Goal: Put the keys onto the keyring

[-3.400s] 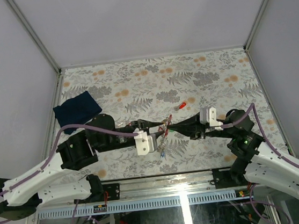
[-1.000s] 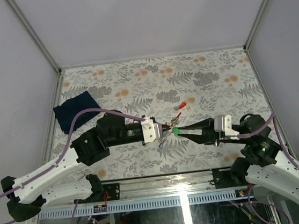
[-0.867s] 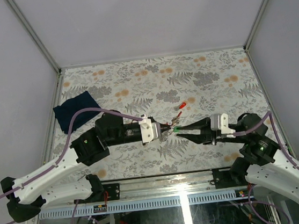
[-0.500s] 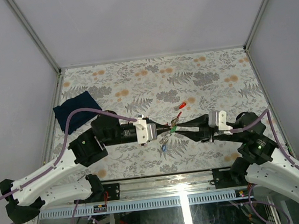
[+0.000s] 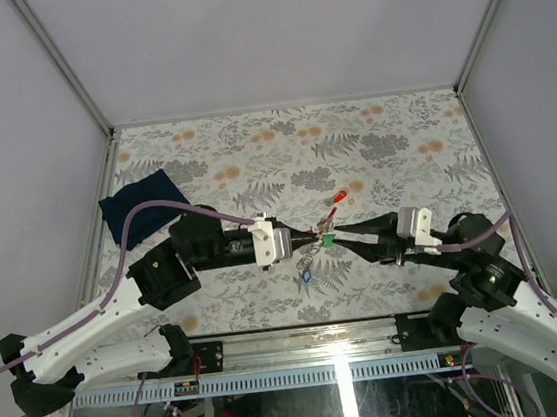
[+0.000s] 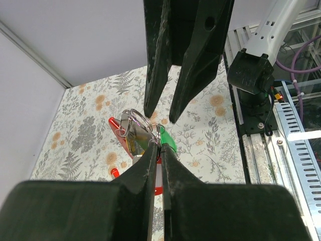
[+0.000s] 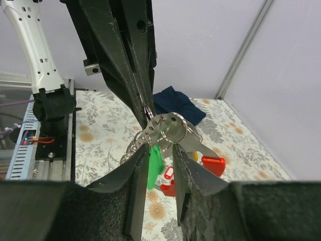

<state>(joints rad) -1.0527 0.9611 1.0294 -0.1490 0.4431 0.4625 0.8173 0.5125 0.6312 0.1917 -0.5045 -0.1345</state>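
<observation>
Since half a second ago the right arm has eased back slightly. Above the counter, the left end effector is clamped on the keyring. Facing it tip to tip, the right end effector has its fingers narrowly apart just short of the green-tagged key, not gripping it. That key hangs just beside the ring, long axis roughly along the right fingers, so the threading looks like the right arm's job.

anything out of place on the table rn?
One red-tagged key lies alone on the table, just beyond the left gripper and apart from the keyring it pinches. A dark blue cloth sits rumpled near the left edge. Nothing looks spilled or damaged.
</observation>
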